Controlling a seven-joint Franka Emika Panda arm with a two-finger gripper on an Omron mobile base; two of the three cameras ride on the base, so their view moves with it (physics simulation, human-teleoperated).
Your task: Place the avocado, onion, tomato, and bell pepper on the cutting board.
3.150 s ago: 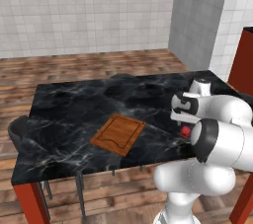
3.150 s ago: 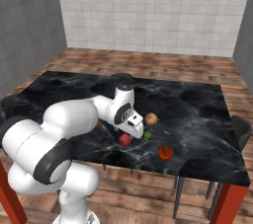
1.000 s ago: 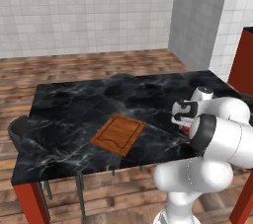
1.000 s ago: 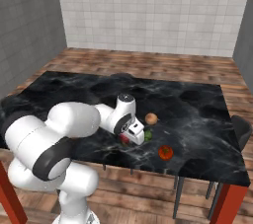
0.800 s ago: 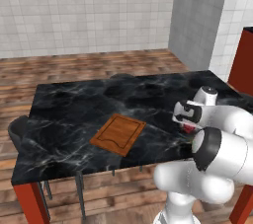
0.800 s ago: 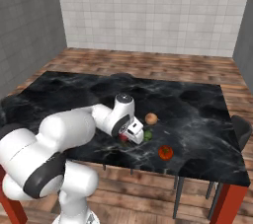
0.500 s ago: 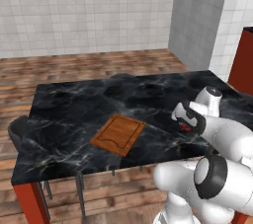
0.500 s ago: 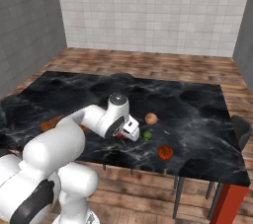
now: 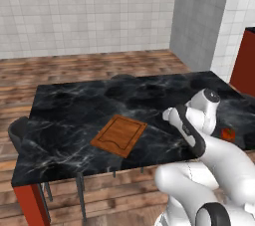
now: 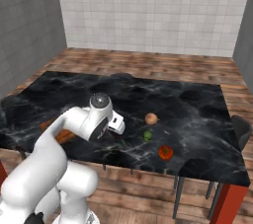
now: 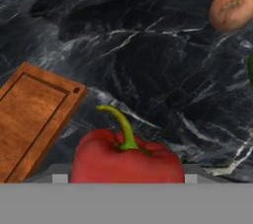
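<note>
Here bell pepper [image 11: 126, 158] hangs beside cutting board [image 11: 30, 117] edge.

No readable text, label, brand, number or sign appears anywhere on the surface [image 9: 89, 105], the walls or the produce.

a black marble table [image 9: 74, 105] on red legs, with what looks like a dark chair [image 9: 20, 130] beside it.

Base views flank the table [image 9: 74, 105] from behind; hand view looks down close.
</note>
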